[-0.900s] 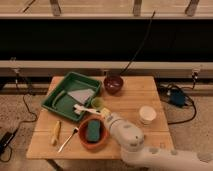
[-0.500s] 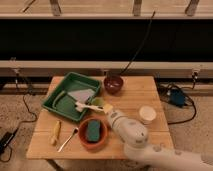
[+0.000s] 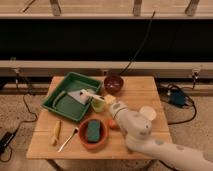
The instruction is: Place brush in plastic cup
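The slim white brush (image 3: pixel 92 95) sticks out to the left from my gripper (image 3: pixel 107 99), over the right edge of the green tray. The gripper is shut on the brush's right end. The small pale yellow-green plastic cup (image 3: pixel 97 105) stands on the table just below the brush and beside the gripper, at the tray's right corner. My pale arm (image 3: pixel 131 122) reaches in from the lower right across the table.
A green tray (image 3: pixel 65 102) holds a grey-white item. A dark red bowl (image 3: pixel 114 83) is at the back, a white cup (image 3: pixel 148 113) at the right, and an orange bowl (image 3: pixel 93 133) with a green sponge at the front. A silver utensil (image 3: pixel 69 140) and a yellow stick (image 3: pixel 56 132) lie front left.
The gripper has moved a little toward the back of the table with the brush, which now sits higher, over the cup and tray edge.
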{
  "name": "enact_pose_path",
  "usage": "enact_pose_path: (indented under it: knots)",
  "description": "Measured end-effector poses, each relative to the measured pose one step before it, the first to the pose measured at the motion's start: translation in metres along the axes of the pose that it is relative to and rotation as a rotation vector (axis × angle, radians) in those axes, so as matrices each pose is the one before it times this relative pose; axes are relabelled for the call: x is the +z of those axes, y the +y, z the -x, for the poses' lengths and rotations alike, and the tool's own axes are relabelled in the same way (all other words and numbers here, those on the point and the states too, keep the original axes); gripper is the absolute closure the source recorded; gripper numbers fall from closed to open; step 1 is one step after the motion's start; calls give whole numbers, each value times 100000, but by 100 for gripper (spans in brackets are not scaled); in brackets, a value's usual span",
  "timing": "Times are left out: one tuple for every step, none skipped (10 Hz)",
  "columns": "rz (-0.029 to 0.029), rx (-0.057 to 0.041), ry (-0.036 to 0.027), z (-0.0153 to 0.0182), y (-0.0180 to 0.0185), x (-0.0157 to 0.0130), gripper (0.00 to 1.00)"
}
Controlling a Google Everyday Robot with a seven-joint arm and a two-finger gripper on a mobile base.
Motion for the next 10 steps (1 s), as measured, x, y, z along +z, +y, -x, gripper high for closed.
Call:
enact_pose_path:
  knots:
    - [-1407,114,509,-447,-554,-241,100]
    - [-1349,53,445,-332,-337,-379,100]
    - [-816,15,304,-198,-179,-459,100]
    - [-564,29,128,-96,-49,-626,100]
    - [-227,82,-145,107,109,-847,100]
    - [346,308,9,188,315,-1032,100]
    - [583,436,113,112,498,-659,100]
    - [698,425,521,-126,490,-587,100]
    - [545,220,-20,63,278,-272,100]
    - [800,149,70,28,370,-194,100]
